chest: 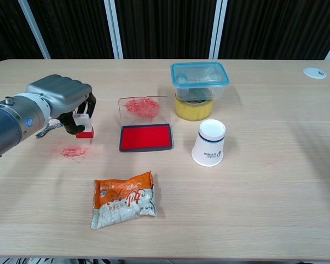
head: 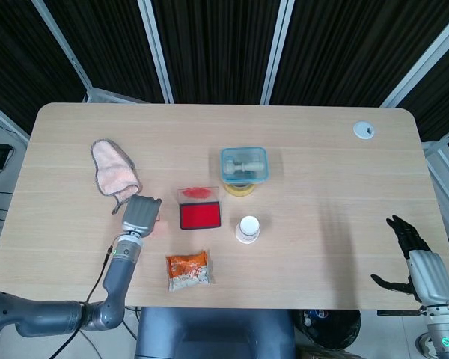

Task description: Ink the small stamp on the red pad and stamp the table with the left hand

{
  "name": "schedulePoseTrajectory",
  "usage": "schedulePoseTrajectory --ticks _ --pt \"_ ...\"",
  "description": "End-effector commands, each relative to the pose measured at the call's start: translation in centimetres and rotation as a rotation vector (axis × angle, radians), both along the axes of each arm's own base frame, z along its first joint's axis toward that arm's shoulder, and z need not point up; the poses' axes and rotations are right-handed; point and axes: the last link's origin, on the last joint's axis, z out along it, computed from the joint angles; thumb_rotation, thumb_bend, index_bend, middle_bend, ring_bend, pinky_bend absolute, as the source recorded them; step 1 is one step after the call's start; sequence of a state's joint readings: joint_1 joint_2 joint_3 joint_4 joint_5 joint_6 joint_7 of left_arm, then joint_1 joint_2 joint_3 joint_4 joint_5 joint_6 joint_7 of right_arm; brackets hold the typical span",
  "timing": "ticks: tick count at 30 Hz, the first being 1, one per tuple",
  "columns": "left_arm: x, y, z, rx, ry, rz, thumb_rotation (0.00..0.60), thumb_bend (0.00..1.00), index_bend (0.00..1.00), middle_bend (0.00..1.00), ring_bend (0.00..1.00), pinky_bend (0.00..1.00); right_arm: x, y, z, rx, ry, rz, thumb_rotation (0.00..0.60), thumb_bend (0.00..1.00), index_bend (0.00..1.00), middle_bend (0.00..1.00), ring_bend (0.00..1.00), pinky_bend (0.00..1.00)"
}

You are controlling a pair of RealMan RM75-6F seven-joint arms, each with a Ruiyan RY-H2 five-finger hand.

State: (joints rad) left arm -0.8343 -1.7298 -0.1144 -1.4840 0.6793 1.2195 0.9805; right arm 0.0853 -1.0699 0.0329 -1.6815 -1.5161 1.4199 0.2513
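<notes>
The stamp, gripped in the left hand just above the bench left of the pad, should be kept upright and pressed flat on bare wood.

Lit brightly and evenly from overhead, both views staying sharp with no motion blur. Casting only soft, short shadows beneath the left hand, the paper cup and the snack packet. Showing faint glare on the lid of the plastic container and a pale sheen across the table. Falling to near black in the slatted backdrop. Bending slightly at the table's edges in the head view.
</notes>
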Motion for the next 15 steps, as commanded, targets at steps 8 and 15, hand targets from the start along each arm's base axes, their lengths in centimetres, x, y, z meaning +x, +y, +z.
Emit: schedulePoseTrajectory --ticks 8,15 --pt "-1.21 -0.59 -1.31 -0.027 0.013 0.009 0.600 0.50 0.72 0.73 0.56 0.61 -0.01 -0.01 0.05 0.000 -0.004 -0.001 0.600 0.17 0.00 0.00 0.00 0.18" --pt "-1.43 -0.54 -1.37 -0.030 0.016 0.013 0.600 0.50 0.70 0.71 0.54 0.59 0.00 -0.03 0.03 0.001 -0.004 -0.001 0.600 0.17 0.00 0.00 0.00 0.18"
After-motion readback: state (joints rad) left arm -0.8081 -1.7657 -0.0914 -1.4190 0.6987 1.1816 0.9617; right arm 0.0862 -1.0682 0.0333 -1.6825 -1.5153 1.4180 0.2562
